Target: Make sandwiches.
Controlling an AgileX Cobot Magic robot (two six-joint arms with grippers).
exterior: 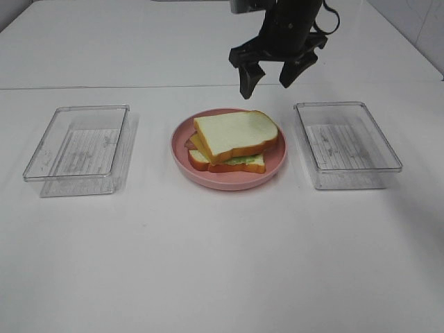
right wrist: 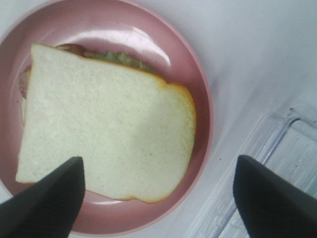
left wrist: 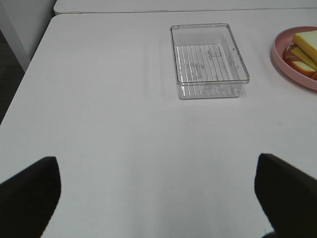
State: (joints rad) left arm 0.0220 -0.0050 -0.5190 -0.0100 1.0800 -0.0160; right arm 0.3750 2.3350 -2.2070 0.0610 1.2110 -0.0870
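Note:
A toy sandwich (exterior: 234,140) lies on a round pink plate (exterior: 276,169) at the table's middle: white bread slices with orange-brown crust, green lettuce and a bit of yellow and reddish filling at the edges. It fills the right wrist view (right wrist: 106,134) and shows at the edge of the left wrist view (left wrist: 304,52). My right gripper (exterior: 270,82) is open and empty, hanging above and behind the plate; its fingertips (right wrist: 47,201) frame the top slice. My left gripper (left wrist: 158,198) is open and empty over bare table, away from the sandwich.
A clear plastic box (exterior: 80,147) stands left of the plate, also seen in the left wrist view (left wrist: 208,62). A second clear box (exterior: 345,142) stands right of the plate (right wrist: 277,168). The table's far seam runs behind the right arm.

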